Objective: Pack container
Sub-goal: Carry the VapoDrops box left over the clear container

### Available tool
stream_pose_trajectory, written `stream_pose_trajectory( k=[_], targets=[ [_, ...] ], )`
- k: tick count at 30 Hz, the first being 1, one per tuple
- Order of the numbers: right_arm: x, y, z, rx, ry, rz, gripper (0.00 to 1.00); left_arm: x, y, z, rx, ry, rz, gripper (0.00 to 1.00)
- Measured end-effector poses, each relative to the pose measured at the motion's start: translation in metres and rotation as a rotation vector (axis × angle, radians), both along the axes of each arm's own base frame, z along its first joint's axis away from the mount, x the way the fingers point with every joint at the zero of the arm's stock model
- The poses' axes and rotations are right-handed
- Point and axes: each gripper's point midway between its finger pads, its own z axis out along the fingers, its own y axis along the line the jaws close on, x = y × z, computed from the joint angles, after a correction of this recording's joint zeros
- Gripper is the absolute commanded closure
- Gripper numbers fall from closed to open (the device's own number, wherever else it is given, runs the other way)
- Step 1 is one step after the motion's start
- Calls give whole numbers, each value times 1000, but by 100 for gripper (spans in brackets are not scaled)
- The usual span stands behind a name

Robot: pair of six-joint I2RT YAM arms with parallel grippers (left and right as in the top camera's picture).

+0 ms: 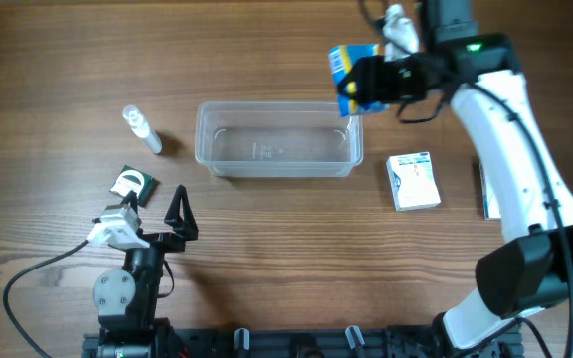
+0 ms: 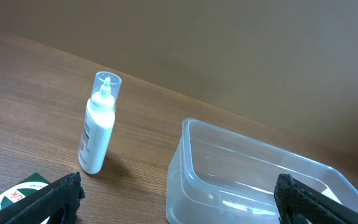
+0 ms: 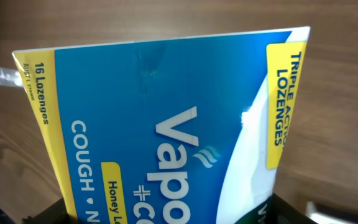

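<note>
So the clear container (image 1: pixel 277 149) sits empty around the middle of the surface, a bit toward the far edge. The right hand (image 1: pixel 358 88) is over its far right corner, clamped on a blue and yellow lozenge box (image 1: pixel 346 62). The left hand (image 1: pixel 155 204) is near the near edge on the left side, fingers spread wide, holding nothing. A small bottle (image 1: pixel 142 129) stands left of the container.

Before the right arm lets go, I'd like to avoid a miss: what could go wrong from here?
1. The lozenge box hangs over the far right corner of the container, not its middle; dropped there, it may catch the rim and tip out.
2. In the right wrist view the box sits tilted in the right jaws, gripped near one end only, so it may twist or slip on the way down.
</note>
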Motion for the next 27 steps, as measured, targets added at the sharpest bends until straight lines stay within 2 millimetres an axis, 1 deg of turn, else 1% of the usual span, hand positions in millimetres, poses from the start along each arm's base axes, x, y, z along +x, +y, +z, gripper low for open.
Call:
stream_pose_trajectory(
  k=[1, 3, 7, 9, 13, 16, 21, 27],
  targets=[
    [-6, 15, -3, -20, 14, 1, 42, 0, 0, 0, 0, 0, 0, 0],
    [-13, 25, -10, -61, 32, -13, 41, 0, 0, 0, 0, 0, 0, 0],
    [-28, 40, -24, -154, 60, -50, 41, 0, 0, 0, 0, 0, 0, 0],
    [-29, 43, -26, -190, 55, -79, 41, 0, 0, 0, 0, 0, 0, 0],
    [-28, 37, -29, -252, 48, -156, 41, 0, 0, 0, 0, 0, 0, 0],
    [-25, 31, -38, -290, 62, -201, 41, 0, 0, 0, 0, 0, 0, 0],
    [-22, 26, -60, -342, 104, -230, 42, 0, 0, 0, 0, 0, 0, 0],
    [-21, 25, -92, -392, 173, -228, 42, 0, 0, 0, 0, 0, 0, 0]
  ],
)
